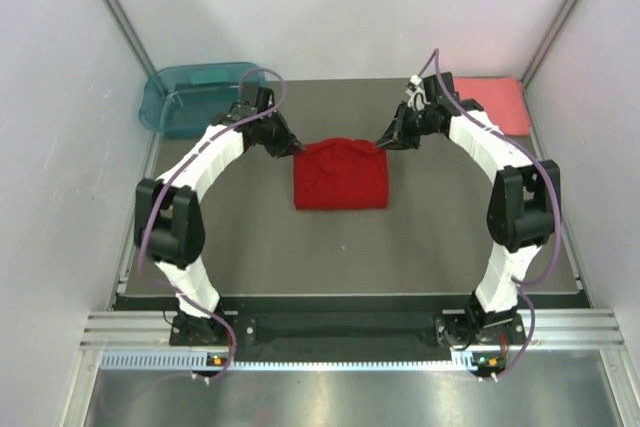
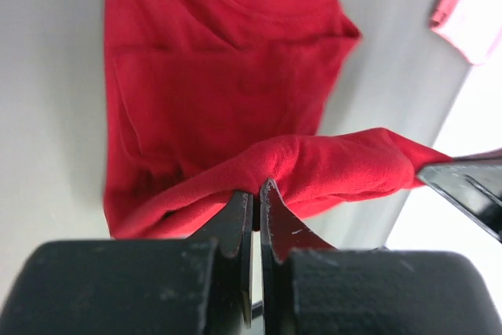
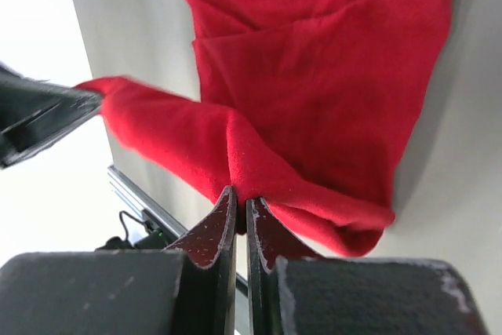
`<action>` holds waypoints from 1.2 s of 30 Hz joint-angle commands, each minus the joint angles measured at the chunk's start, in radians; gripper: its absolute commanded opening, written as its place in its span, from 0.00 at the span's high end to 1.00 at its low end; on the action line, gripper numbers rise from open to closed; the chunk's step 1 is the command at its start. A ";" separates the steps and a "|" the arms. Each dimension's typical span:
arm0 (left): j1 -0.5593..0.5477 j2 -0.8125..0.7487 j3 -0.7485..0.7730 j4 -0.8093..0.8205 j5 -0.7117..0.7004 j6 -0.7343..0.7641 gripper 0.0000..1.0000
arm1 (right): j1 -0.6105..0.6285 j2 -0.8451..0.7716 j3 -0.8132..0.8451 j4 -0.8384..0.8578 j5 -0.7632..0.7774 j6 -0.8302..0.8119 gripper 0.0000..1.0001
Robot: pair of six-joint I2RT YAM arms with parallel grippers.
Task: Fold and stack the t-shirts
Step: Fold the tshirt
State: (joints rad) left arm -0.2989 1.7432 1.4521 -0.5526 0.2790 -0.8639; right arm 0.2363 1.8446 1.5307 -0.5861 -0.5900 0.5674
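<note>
The deep red t-shirt (image 1: 340,177) lies partly folded in the middle of the dark table, its far edge lifted. At that edge's left corner my left gripper (image 1: 297,148) is shut on the cloth; the left wrist view shows the jaws (image 2: 257,191) pinching a fold of the red t-shirt (image 2: 220,76). At the right corner my right gripper (image 1: 383,142) is likewise shut on the cloth; in the right wrist view its jaws (image 3: 241,198) clamp the red t-shirt (image 3: 329,68). A coral-pink t-shirt (image 1: 496,104) lies as a folded rectangle at the far right corner.
A teal translucent tub (image 1: 195,97) stands at the far left corner of the table. White walls close in both sides and the back. The arm bases sit on the metal rail (image 1: 340,332) at the near edge.
</note>
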 commanded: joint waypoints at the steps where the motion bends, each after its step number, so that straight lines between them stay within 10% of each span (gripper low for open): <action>1: 0.024 0.114 0.100 -0.044 0.113 0.078 1.00 | -0.022 0.059 0.115 -0.041 -0.074 -0.038 1.00; 36: 0.121 0.463 0.369 0.029 0.147 0.101 1.00 | -0.083 0.438 0.371 0.126 -0.182 0.055 0.98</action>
State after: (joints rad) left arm -0.1963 2.1956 1.7718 -0.5591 0.4236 -0.7818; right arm 0.1711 2.2547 1.8473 -0.5224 -0.7391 0.6025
